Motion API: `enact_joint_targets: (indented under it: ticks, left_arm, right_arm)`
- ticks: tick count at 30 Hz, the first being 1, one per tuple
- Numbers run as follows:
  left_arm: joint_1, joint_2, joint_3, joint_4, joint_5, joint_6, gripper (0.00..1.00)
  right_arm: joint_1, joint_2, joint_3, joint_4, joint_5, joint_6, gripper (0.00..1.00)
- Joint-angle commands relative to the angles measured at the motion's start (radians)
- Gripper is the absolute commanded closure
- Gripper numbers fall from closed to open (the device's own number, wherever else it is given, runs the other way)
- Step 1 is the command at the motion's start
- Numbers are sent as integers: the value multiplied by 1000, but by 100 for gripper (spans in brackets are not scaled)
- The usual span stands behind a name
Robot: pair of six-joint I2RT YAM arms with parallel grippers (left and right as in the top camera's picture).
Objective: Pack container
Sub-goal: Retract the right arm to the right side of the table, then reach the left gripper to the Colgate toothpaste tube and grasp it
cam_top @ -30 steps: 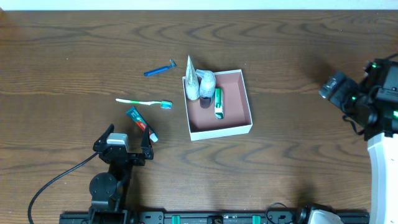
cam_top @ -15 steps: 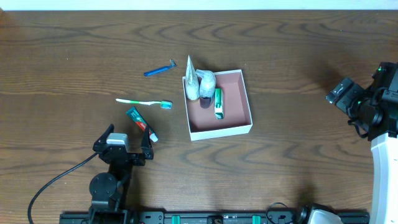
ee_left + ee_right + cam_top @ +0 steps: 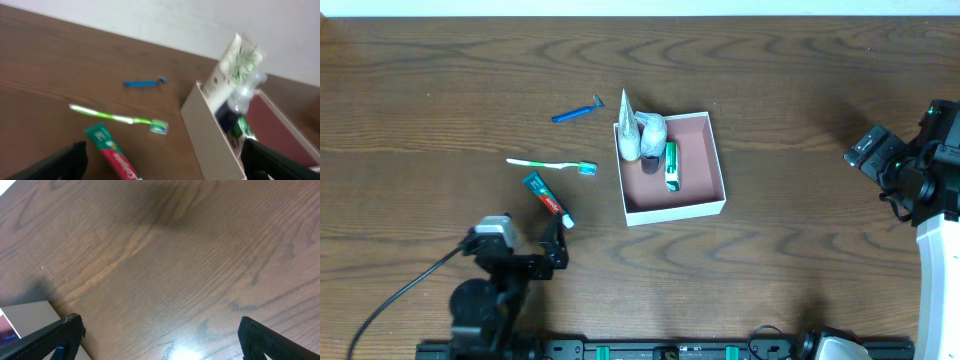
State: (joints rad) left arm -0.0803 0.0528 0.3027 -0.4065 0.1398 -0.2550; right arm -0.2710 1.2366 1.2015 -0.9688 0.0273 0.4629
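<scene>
Beyond the open left tool [image 3: 516, 236], to its right, lies the container [image 3: 676, 210].

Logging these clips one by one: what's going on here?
A two-arm robot is packing toiletries into the container. A white tube, a clear bottle and a green tube already sit in it; the toothbrush, toothpaste and blue razor lie on the table to its left. Nothing is held: the left arm hovers near the toothpaste with jaws open, and the right arm is off by the table's right edge, jaws open too.
</scene>
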Motion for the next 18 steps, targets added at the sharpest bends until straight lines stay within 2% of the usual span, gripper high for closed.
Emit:
enact_joint_targets:
  ticks: [1, 11, 13, 18]
  left_arm:
    - [3, 93, 167, -85, -94, -5, 2]
    - [3, 811, 668, -519, -99, -5, 2]
    - [3, 930, 706, -548, -100, -5, 2]
    - [3, 1188, 708, -488, -94, -15, 2]
  right_arm:
    - [-7, -6, 12, -1, 14, -8, 1]
    - [-8, -6, 12, -1, 14, -8, 1]
    - [-7, -6, 12, -1, 14, -8, 1]
    - [-7, -6, 12, -1, 14, -8, 1]
